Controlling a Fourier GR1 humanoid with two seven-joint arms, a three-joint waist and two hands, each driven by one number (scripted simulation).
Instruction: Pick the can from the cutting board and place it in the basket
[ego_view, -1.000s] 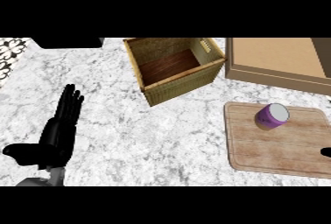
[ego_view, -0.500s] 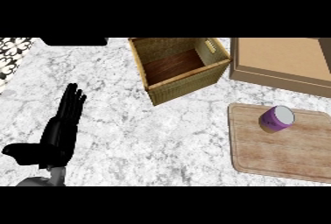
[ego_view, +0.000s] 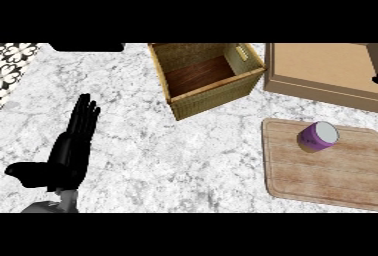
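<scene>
My left hand rests at the left, fingers straight and together, thumb out — holding nothing. The basket sits mid-top. Right of it, the can stands on the board — upright, I think.

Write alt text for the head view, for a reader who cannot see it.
A purple can stands on a wooden cutting board at the right of a marble counter, apart from an open wicker basket farther back. The robot's left hand rests open at lower left.
</scene>
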